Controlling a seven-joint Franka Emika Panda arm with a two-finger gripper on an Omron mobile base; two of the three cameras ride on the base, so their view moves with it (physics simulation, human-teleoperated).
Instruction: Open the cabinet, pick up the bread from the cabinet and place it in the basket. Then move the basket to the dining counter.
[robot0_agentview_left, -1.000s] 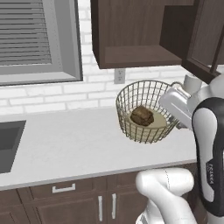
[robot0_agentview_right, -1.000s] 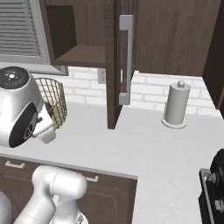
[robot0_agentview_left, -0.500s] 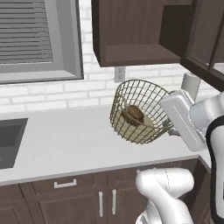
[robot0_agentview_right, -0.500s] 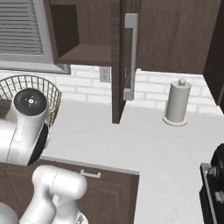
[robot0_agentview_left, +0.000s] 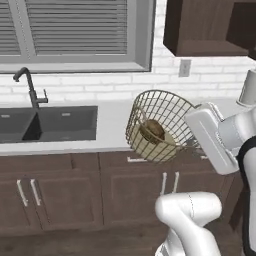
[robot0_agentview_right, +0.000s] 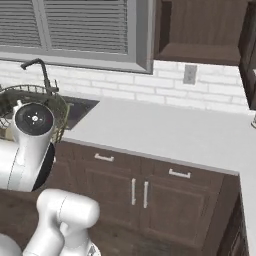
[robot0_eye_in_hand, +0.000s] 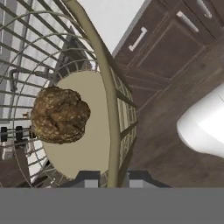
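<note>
Your gripper (robot0_eye_in_hand: 108, 183) pinches the basket (robot0_agentview_left: 159, 126) rim between its fingers (robot0_eye_in_hand: 89, 180), carrying it tilted with the bread (robot0_eye_in_hand: 60, 114) lodged inside, just beyond them.

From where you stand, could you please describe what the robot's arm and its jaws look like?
The arm is made of glossy white, rounded segments with dark joints. A blocky white hand section sits at its end. One round white cap has a dark disc at its centre. The gripper has small dark jaws with pale grey patches.

Dark sink (robot0_agentview_left: 47, 124) with black faucet (robot0_agentview_left: 29, 86) under shuttered window (robot0_agentview_left: 75, 30)
</note>
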